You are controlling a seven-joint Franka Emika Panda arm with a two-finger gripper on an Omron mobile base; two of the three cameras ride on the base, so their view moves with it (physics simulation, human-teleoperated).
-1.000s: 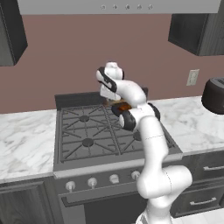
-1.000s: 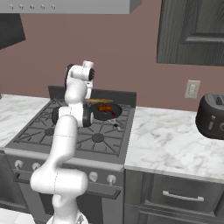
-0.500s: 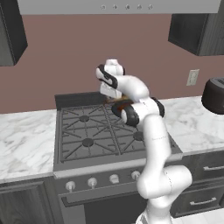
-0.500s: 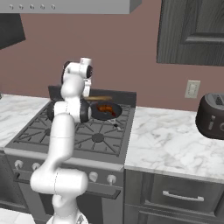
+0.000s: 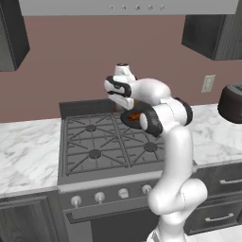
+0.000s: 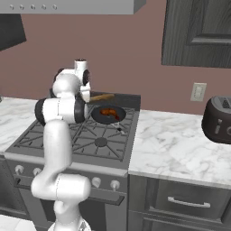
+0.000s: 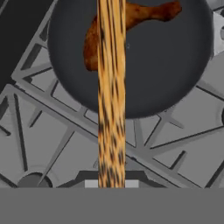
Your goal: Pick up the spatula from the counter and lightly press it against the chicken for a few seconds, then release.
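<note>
My gripper (image 6: 88, 96) is shut on the handle of a wooden spatula (image 6: 103, 97) above the back right burner. In the hand view the spatula (image 7: 110, 109) runs straight up from between my gripper's (image 7: 110, 183) fingertips and crosses over the chicken (image 7: 151, 12). The chicken is a brown drumstick lying in a dark round pan (image 7: 175, 65). From the frames I cannot tell whether the blade touches the meat. The right base view shows the pan (image 6: 118, 110) with the chicken (image 6: 108, 112) just below the spatula. In the left base view my hand (image 5: 119, 90) hangs just left of the pan (image 5: 128, 118).
The pan sits on a grey gas stove (image 6: 90, 135) with iron grates (image 5: 94, 142). Marble counter (image 6: 176, 149) runs to the right with a dark toaster (image 6: 219, 119) on it. A hood and dark cabinets (image 6: 198, 31) hang above.
The hand has lifted the spatula a little higher above the pan than a second ago, and the elbow has shifted slightly. The pan and the chicken have stayed put.
</note>
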